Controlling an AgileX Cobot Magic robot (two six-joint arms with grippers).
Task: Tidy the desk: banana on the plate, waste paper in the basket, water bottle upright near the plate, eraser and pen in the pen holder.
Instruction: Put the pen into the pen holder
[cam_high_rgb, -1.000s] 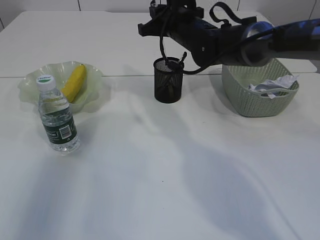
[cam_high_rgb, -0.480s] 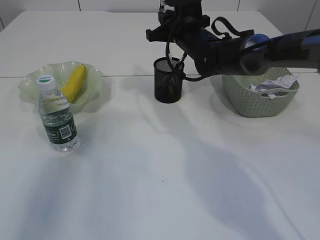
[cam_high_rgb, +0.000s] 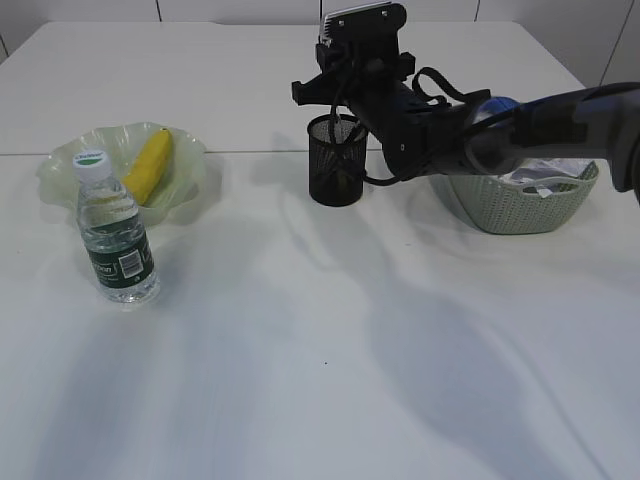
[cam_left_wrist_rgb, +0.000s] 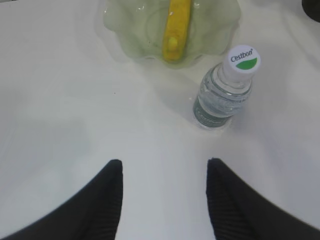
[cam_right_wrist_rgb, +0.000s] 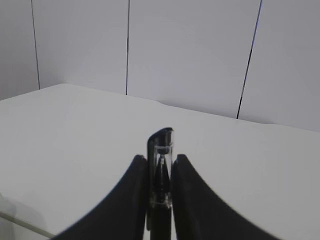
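Exterior view, right arm: it crosses from the right edge to upper centre, and my right pincer (cam_high_rgb: 352, 118) hangs over the rim of the pen holder (cam_high_rgb: 336, 160); the fingertips are hard to make out against the mesh.
Exterior view, holder from pincer: directly beneath, so I judge the coming move to be a straight drop or release.
Exterior view, other items: the banana (cam_high_rgb: 149, 165) lies on the plate (cam_high_rgb: 62, 165) at centre left, the water bottle (cam_high_rgb: 116, 231) stands upright just below it, and waste paper (cam_high_rgb: 545, 172) sits in the basket (cam_high_rgb: 520, 203) at right.
Left wrist view, left pincer (cam_left_wrist_rgb: 162, 200): my jaws stand partly apart at the bottom of the frame, gripping nothing, the bottle up and to the right.
Right wrist view, pen (cam_right_wrist_rgb: 161, 175): pinched between my narrowed jaws at centre, long axis running up the frame; the holder is out of view.
Nearer arm: the right, by far.
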